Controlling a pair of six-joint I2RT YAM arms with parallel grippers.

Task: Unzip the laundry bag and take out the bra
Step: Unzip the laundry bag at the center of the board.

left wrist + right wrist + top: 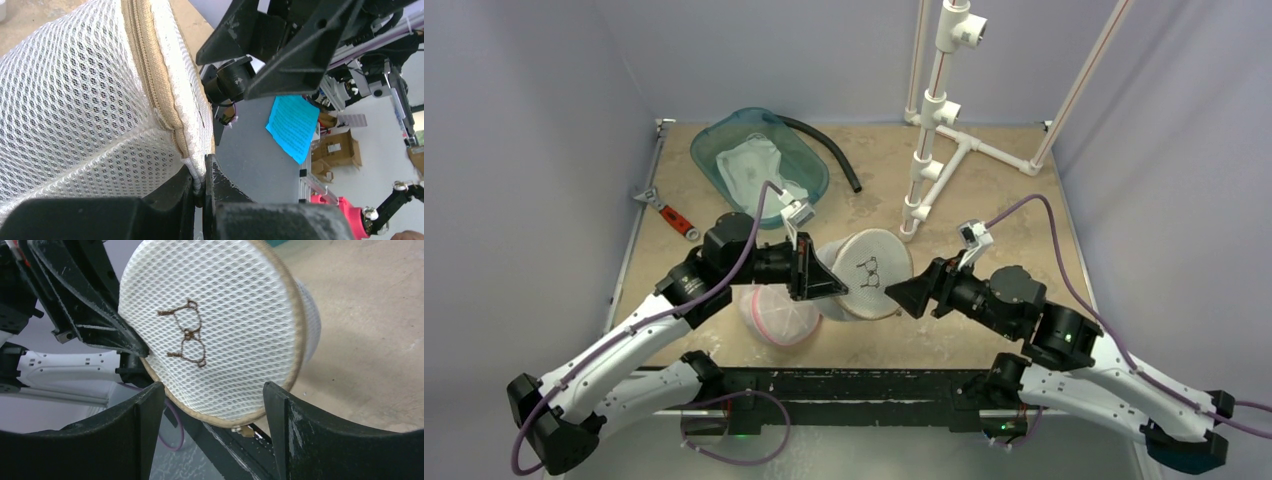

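While the L gripper point(832, 287) stays out of the way of nothing and simply pinches tight on the rim of the mesh laundry bag point(872, 268) beside its tan zip, the round bag hangs above the table point(984, 210) btwn both arms, embroidered face toward the R gripper point(900, 296). R jaws gape wide either side of the bag's lower edge, apart from it, holding nothing. Teal basin point(714, 135) w/ white cloth sits far left.

The laundry bag's point(215, 330) inside is hidden.
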